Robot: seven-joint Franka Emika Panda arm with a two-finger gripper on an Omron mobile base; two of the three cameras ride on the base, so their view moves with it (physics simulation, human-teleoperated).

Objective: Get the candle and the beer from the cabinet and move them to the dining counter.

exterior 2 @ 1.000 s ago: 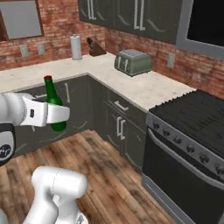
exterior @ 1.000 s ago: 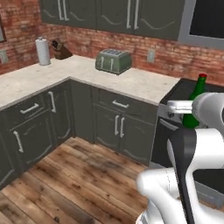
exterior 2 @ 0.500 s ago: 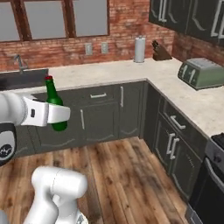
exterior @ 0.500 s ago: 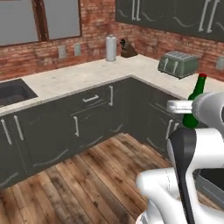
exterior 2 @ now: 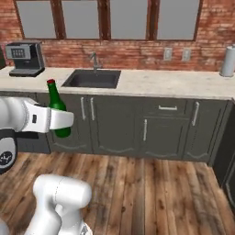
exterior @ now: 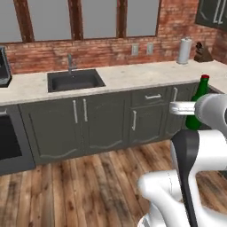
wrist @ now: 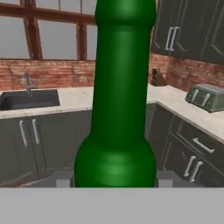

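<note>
The beer [exterior: 197, 101] is a dark green bottle with a red cap, held upright in front of my arm. My gripper [exterior: 193, 114] is shut on its lower body. In the right base view the beer [exterior 2: 58, 111] stands above the white hand, and the gripper [exterior 2: 62, 122] clamps it near the base. Close up in the hand view, the beer [wrist: 120, 100] rises between the fingertips of the gripper [wrist: 114, 180]. Dark wall cabinet doors [wrist: 188, 30] with pale bar handles hang at the upper right, and a cabinet corner [exterior: 215, 13] also shows. The candle and the dining counter are out of view.
A beige L-shaped counter [exterior: 133, 75] runs under the windows with a sink [exterior 2: 94, 79] set in it. On it stand a coffee machine [exterior 2: 25, 57], a paper towel roll [exterior: 185, 50], a knife block [exterior: 203, 52] and a toaster [wrist: 205, 97]. Wood floor [exterior 2: 151, 188] lies ahead.
The whole scene has slid right as the base turned left: stove and toaster left the base views, sink and windows came in. The bottle stays held the same way.
</note>
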